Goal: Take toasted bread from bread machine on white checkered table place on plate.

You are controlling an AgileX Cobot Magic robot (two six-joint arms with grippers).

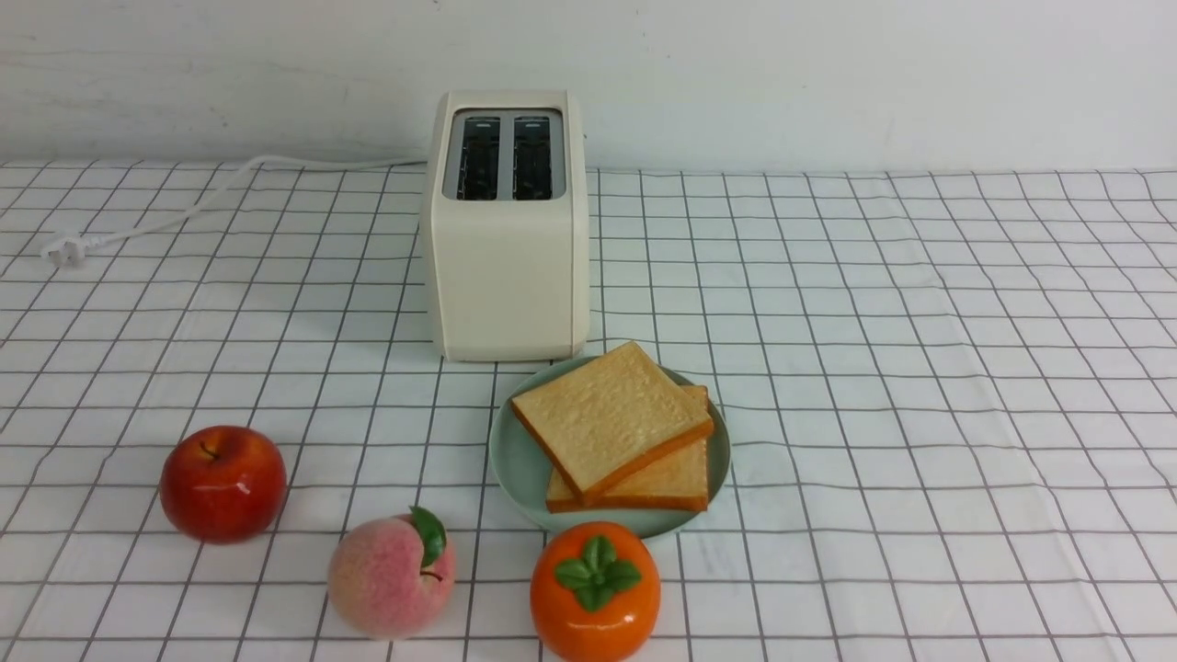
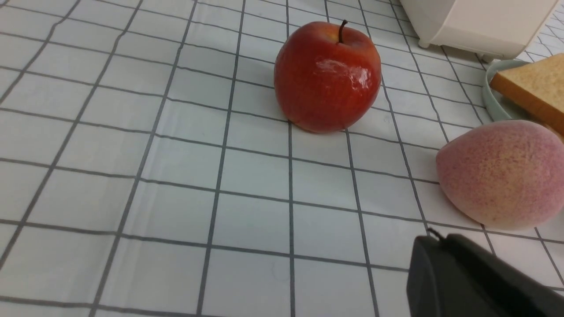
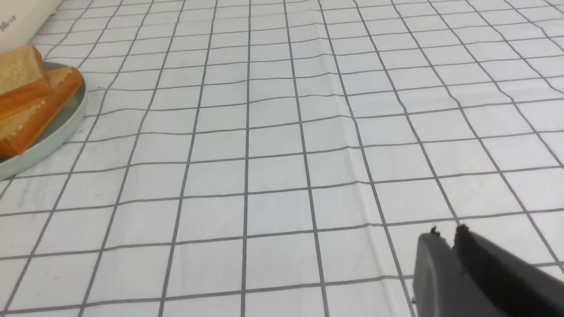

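Two slices of toasted bread (image 1: pixel 611 414) lie stacked on the mint-green plate (image 1: pixel 515 464), the upper one turned askew over the lower (image 1: pixel 676 480). The cream bread machine (image 1: pixel 506 257) stands just behind the plate; both its slots are dark and empty. No arm shows in the front view. My left gripper (image 2: pixel 440 240) is shut and empty above the cloth next to the peach, with the plate's rim (image 2: pixel 493 99) and the bread (image 2: pixel 535 86) beyond. My right gripper (image 3: pixel 446 232) is shut and empty over bare cloth, far from the plate (image 3: pixel 53 132) and the bread (image 3: pixel 31 99).
On the white checkered table (image 1: pixel 919 368) a red apple (image 1: pixel 222 483) sits to the left of the plate, and a pink peach (image 1: pixel 391 575) and an orange persimmon (image 1: pixel 596 590) sit in front of it. The toaster's white cord and plug (image 1: pixel 69 250) trail to the far left. A white wall stands behind.
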